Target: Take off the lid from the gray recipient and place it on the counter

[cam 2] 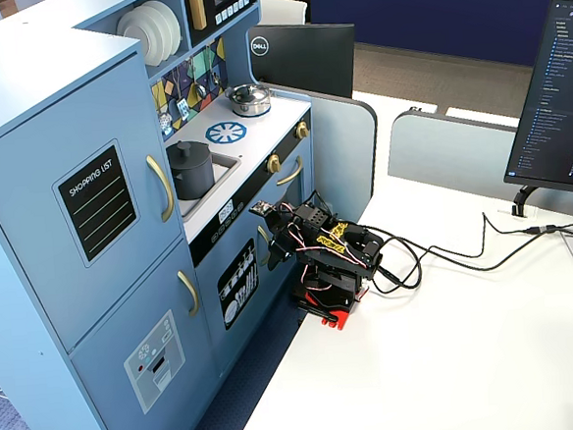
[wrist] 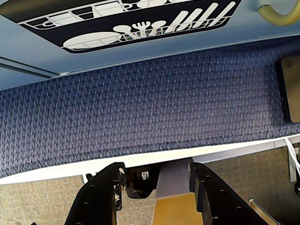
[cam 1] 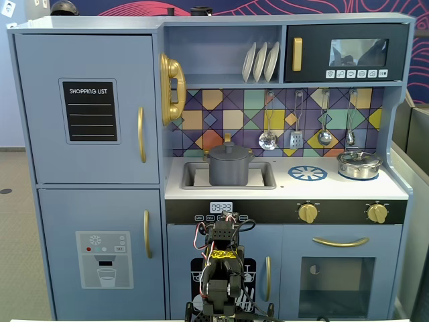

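Your gripper (wrist: 157,180) points down with its two dark fingers (wrist: 104,194) spread apart and nothing between them, seen from the wrist camera over the white table edge (wrist: 140,157) and a strip of blue carpet (wrist: 140,108) that runs along the foot of the toy kitchen. Above that carpet, the same view shows the kitchen's lower door with its black-and-white dish-rack print (wrist: 131,21). In both fixed views your arm (cam 1: 221,268) sits folded low on the white table (cam 2: 454,361), just in front of the kitchen's lower doors and well below the worktop, with red, black and white wires looping over its joints. Up on the white counter (cam 1: 281,188), the gray pot (cam 1: 228,168) stands in the sink cutout (cam 1: 191,176) at the left end, and its lid (cam 1: 228,149) rests flat on top of it, the small knob upright at the centre. To the pot's right in the front-on fixed view comes the blue printed burner ring (cam 1: 308,173), bare, and beyond it the shiny steel pot (cam 1: 358,164) with its own lid on, near the counter's right end. Utensils (cam 1: 268,139) hang against the coloured tile wall behind, and white plates (cam 1: 260,62) stand on the shelf above. A dark monitor (cam 2: 554,108) stands on the table to the right in the angled fixed view.
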You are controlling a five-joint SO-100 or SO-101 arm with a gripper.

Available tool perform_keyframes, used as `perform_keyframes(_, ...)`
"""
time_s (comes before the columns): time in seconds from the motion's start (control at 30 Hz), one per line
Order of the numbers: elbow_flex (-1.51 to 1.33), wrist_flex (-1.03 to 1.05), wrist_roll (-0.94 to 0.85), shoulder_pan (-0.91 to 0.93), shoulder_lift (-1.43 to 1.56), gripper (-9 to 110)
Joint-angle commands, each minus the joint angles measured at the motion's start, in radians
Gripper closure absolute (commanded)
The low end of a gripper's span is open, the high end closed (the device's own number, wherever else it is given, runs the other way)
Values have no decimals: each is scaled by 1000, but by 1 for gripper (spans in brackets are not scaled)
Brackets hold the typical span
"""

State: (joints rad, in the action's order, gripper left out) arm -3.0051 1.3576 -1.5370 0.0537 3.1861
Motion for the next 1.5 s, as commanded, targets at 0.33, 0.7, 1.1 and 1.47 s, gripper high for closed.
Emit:
perform_keyframes(0.33, 3, 166, 51, -14, -8, 101)
perform_keyframes(0.7, 459, -212, 117, -41, -132, 101)
perform_keyframes(1.1, 838, -670, -14, -17, -327, 95)
perform_keyframes(1.47, 879, -991, -35, 5, -514, 86)
